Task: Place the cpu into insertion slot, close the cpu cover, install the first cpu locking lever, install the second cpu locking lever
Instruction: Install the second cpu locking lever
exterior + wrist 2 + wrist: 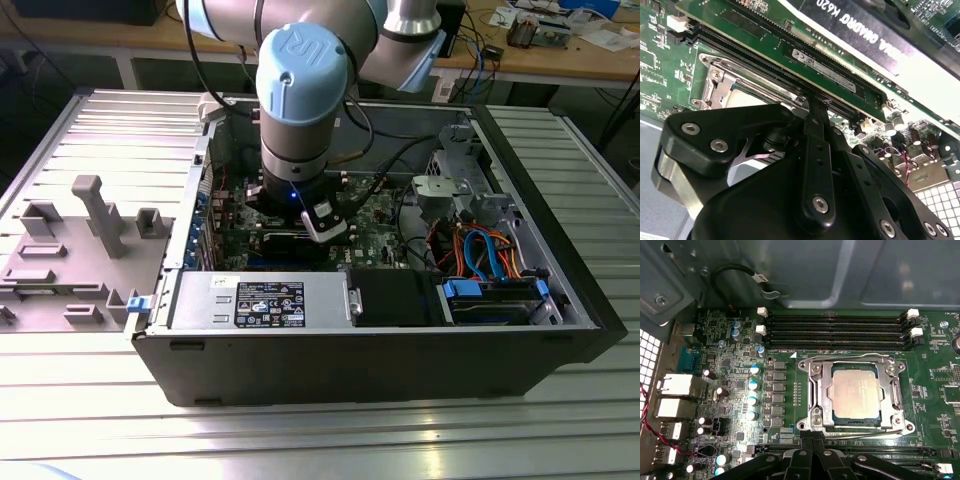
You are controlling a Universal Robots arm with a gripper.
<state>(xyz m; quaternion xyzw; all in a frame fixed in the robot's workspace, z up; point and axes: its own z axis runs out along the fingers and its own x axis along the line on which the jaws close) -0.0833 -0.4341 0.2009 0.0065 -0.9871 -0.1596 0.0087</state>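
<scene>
The end effector point(811, 440) is down low over the motherboard point(740, 390), fingers pressed together into one narrow black tip with nothing visible between them. In the first wrist view that tip sits right at the edge of the insertion slot point(812, 390), touching or just shy of the thin locking lever point(865, 432) that runs along that side of the socket. In the second wrist view the black fingers point(816, 150) point straight at the socket frame, with the long black card slots point(790, 70) just beyond.

And there's the cpu point(856, 391): pale silver-grey top, seated flat in the insertion slot. The cpu cover point(895, 390) lies down over it, its silver frame ringing the chip and the chip showing through the central window. Whether the levers are fully latched I cannot tell.

Beside the socket run four black memory slots point(835, 332) with white clips at their ends. On the other side, rows of small silver-topped capacitors point(754, 385) stand on the green board.

Pulling out to the exterior view, the arm point(300, 100) reaches straight down into the open computer case point(560, 290), wrist deep over the board. A silver power supply point(260, 300) sits along the near wall, with orange and blue cables point(490, 250) toward the exterior view's right. The case rests on a ribbed metal table point(300, 440), with a grey fixture point(70, 250) to the exterior view's left.
</scene>
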